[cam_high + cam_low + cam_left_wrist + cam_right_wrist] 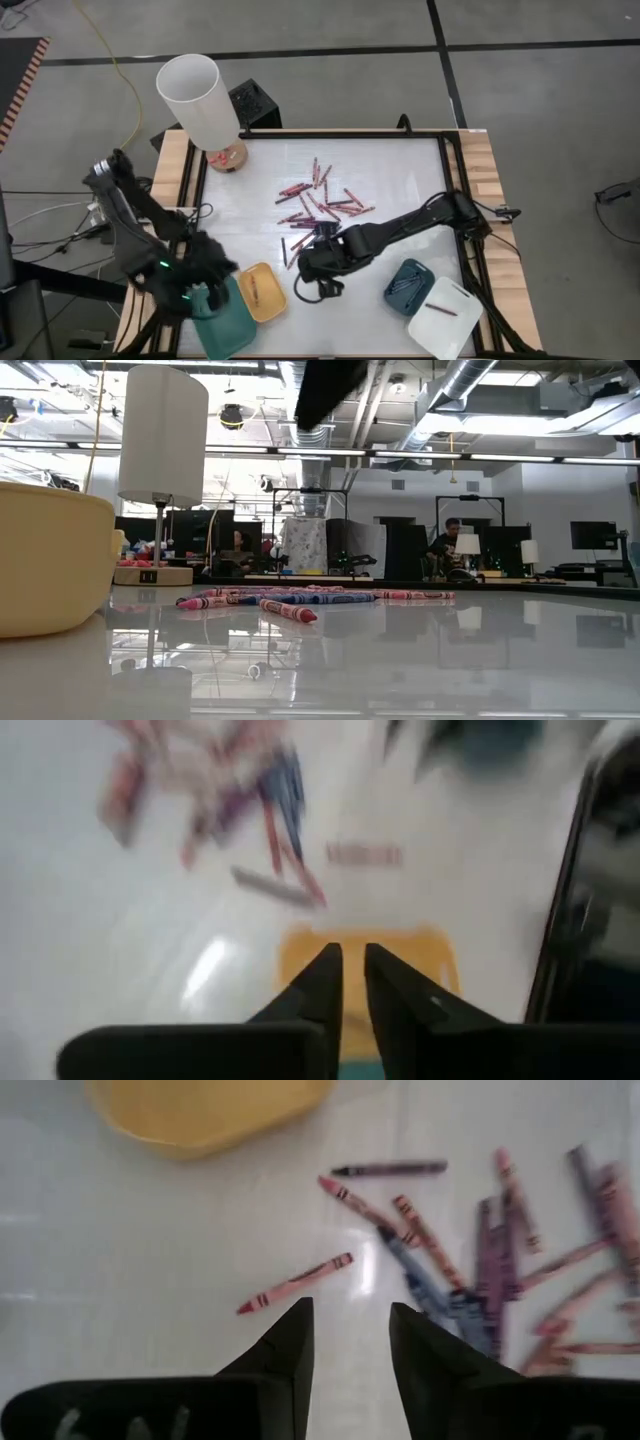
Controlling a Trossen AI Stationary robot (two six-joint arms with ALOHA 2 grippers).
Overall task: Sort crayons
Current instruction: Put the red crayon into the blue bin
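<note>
My right tool (350,1345) was hanging low over the white bench (400,170), fingers a bit apart with nothing between them, right at the near edge of the crayons (322,202), which were scattered in a loose pile around the middle of the bench. A reddish crayon (296,1283) lay on its own just ahead of the fingertips, apart from the heap. My left tool (354,982) was over by the teal tray (226,322), just beside the yellow tray (262,291), fingers with only a narrow slit between them and holding nothing. Off to the right sat a dark-blue tray (409,283) and a white tray (445,319), touching. A lamp (197,100) stood at the far left corner.
</note>
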